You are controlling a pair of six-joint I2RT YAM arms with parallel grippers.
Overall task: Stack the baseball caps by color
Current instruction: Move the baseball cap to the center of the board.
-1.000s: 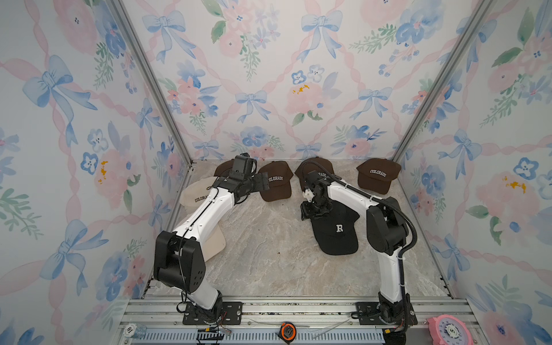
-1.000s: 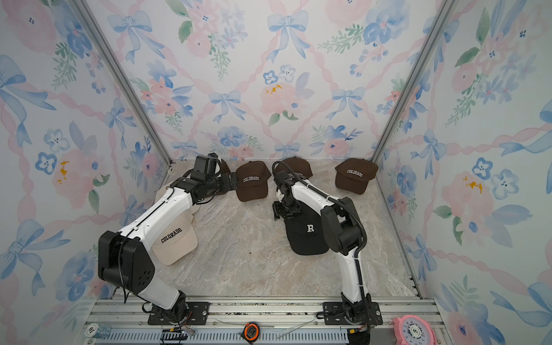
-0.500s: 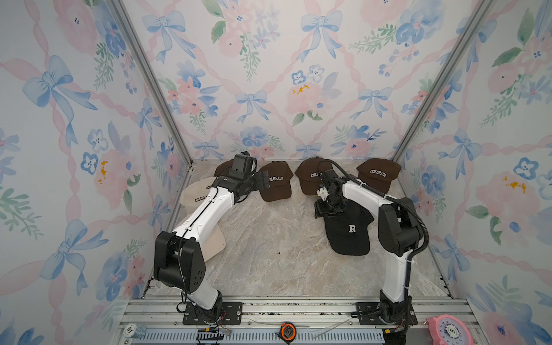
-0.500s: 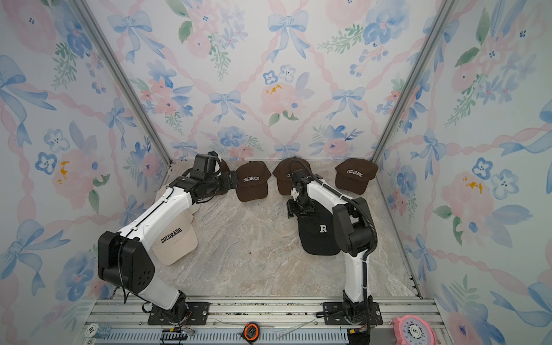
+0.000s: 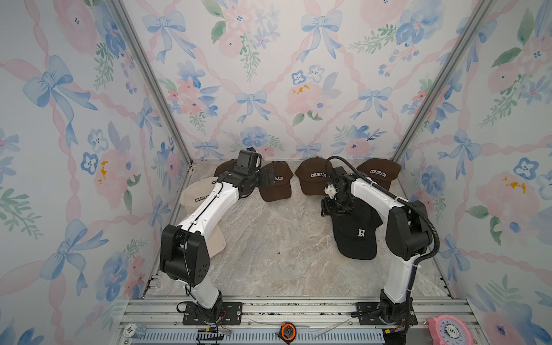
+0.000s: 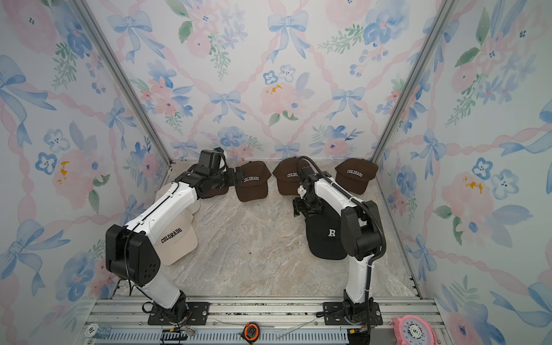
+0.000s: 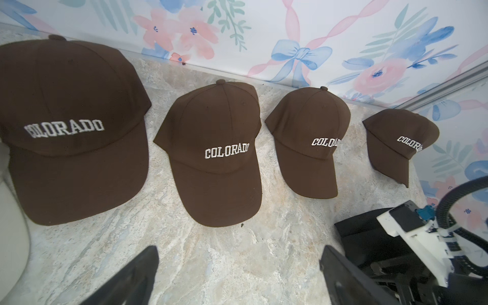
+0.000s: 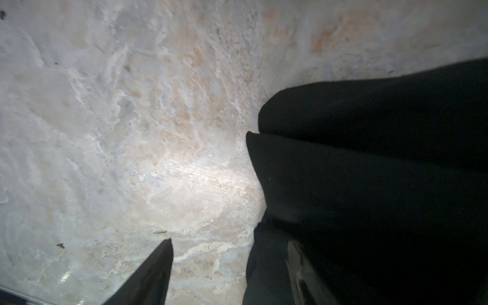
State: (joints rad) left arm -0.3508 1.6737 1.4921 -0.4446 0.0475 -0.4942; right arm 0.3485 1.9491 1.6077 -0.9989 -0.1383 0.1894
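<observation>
Four brown "COLORADO" baseball caps [image 7: 216, 153] lie in a row along the back wall; in both top views the leftmost [image 5: 224, 170] is partly hidden by my left arm. Two cream caps [image 6: 176, 239] lie at the left, under that arm. A black cap lies at the right, showing a white "R". My left gripper [image 5: 267, 179] hovers open over bare marble in front of the brown caps. My right gripper [image 8: 229, 241] is open at the far edge of the black cap [image 8: 369, 171]; one finger rests over the fabric, the other stands apart on marble.
Floral walls close in the marble floor [image 5: 268, 245] on three sides. An aluminium rail [image 5: 298, 307] with both arm bases runs along the front. A pink clock [image 5: 451, 330] and a small orange tape measure [image 5: 288, 331] sit in front of it.
My right arm has slid the black cap rightward, and its jaws have widened. The left arm has moved slightly to the right.
</observation>
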